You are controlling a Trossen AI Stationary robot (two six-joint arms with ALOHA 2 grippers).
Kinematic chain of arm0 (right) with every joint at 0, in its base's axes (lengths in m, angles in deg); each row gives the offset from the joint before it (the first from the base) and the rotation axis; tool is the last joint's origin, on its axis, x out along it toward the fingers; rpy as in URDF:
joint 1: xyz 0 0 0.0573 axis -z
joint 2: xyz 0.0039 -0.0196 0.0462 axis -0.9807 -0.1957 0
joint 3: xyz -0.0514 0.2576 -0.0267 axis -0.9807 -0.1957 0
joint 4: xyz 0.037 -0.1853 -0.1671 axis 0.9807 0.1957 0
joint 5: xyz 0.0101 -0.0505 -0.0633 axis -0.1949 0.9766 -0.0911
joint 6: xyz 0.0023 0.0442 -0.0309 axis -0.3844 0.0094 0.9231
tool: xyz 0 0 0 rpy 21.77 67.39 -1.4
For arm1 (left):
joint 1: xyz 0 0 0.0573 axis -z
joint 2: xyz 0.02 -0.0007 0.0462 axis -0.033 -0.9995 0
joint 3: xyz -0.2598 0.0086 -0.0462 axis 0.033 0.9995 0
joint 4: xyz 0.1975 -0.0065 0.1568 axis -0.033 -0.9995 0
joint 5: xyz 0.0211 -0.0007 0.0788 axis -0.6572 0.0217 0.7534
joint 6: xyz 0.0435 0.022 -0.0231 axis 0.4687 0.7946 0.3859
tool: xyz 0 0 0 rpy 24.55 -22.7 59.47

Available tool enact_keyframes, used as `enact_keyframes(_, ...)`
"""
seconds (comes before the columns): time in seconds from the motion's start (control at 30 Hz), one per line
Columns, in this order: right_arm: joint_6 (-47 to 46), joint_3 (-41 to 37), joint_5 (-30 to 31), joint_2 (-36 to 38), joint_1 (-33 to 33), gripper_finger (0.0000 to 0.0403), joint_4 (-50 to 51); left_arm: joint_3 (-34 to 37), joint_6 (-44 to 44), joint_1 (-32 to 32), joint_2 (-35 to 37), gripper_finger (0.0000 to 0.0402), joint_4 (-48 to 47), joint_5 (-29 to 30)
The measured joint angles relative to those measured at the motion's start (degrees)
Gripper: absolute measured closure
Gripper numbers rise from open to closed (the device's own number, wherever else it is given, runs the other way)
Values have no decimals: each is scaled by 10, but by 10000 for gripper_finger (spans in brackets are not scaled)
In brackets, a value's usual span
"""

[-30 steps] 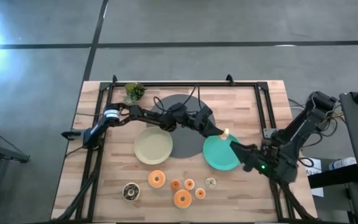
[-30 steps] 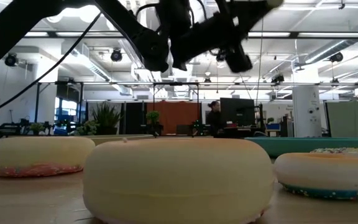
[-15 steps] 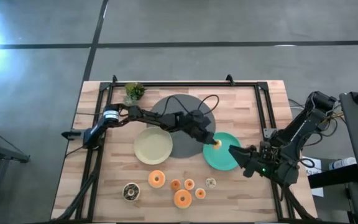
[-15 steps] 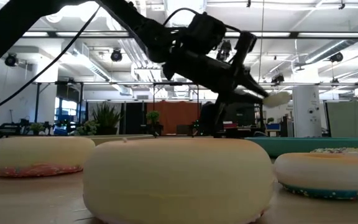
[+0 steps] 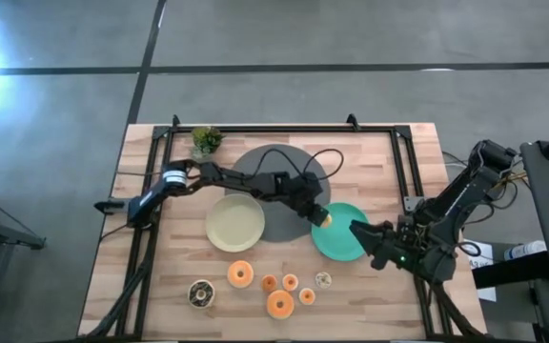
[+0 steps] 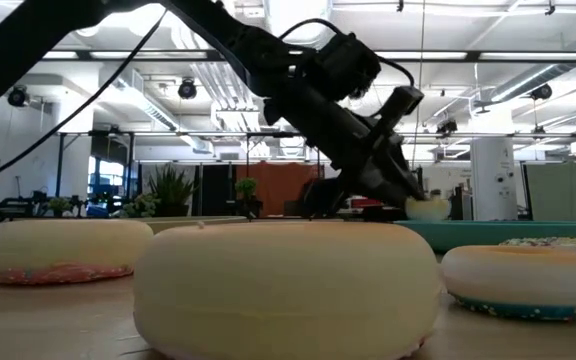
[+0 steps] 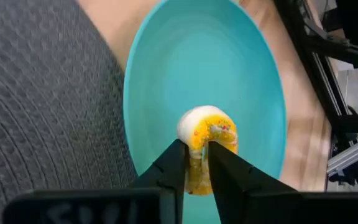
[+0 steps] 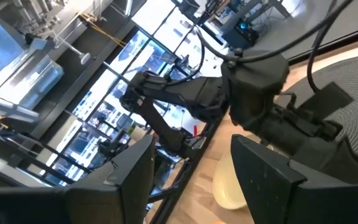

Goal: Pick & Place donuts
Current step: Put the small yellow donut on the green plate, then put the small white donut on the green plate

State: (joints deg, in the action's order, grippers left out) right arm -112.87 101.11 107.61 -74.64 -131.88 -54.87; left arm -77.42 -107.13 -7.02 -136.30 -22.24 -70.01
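Donut (image 7: 207,132) pinched in left gripper (image 7: 196,163) fingers above bare teal plate (image 7: 241,56); right gripper (image 8: 191,171) open, seven donuts (image 5: 279,304) left.

A big open lab or workshop hall. Concrete floor (image 5: 351,38), exposed ceiling beams (image 6: 488,40), potted plants (image 6: 171,190) and a person (image 6: 346,185) at monitors beyond the table (image 5: 370,152).

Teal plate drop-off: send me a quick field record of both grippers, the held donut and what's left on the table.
left gripper: shut on yellow donut, above the teal plate
right gripper: open, parked at the teal plate's right edge
cream plate: no donuts on it
loose donuts: seven, on the table's near edge
release: not yet done
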Motion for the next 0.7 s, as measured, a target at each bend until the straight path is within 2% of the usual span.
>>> enact_keyframes(0.3, -2, 0, -1, 0, -1, 200, 0, -3, 10, 5, -4, 305, -3, 21)
enact_keyframes(0.57, -16, 0, -10, 0, 1, 200, 31, -3, 55, 3, 29, 301, -41, 60)
enact_keyframes(0.63, -51, 0, -38, 0, 12, 200, 66, -3, 95, 3, 51, 301, -66, 71)
enact_keyframes(0.7, -89, 0, -99, 0, 38, 200, 97, -1, 137, 3, 82, 301, -91, 75)
